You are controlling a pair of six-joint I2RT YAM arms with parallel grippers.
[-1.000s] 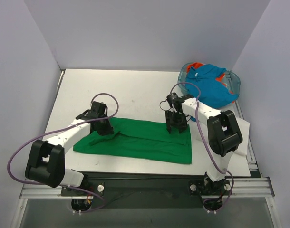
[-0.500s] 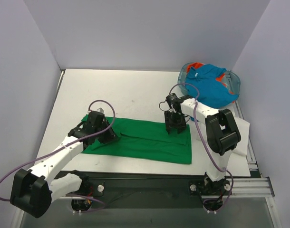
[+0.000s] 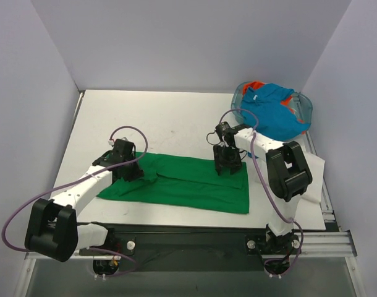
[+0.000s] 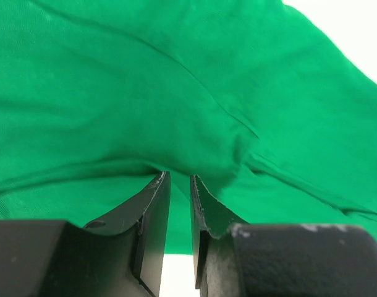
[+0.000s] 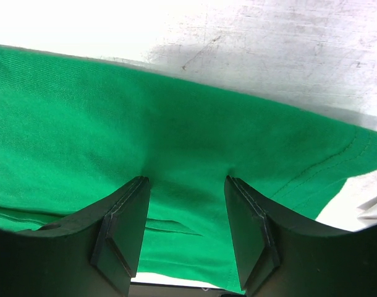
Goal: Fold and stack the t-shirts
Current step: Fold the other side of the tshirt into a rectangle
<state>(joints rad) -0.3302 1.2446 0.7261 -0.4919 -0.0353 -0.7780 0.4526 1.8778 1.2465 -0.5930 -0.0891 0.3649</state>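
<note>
Left hand (image 4: 179, 179) nearly closed, empty just above a green t-shirt (image 3: 188, 182) fold; right hand (image 5: 185, 182) spread wide, tips on it.

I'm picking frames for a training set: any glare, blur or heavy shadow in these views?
Top external: even, soft light, sharp throughout. Left wrist: green t-shirt crisp, table blown out white at upper right. Right wrist: table washed out at upper left, grey shadow along the shirt's far edge, scratches sharp.
</note>
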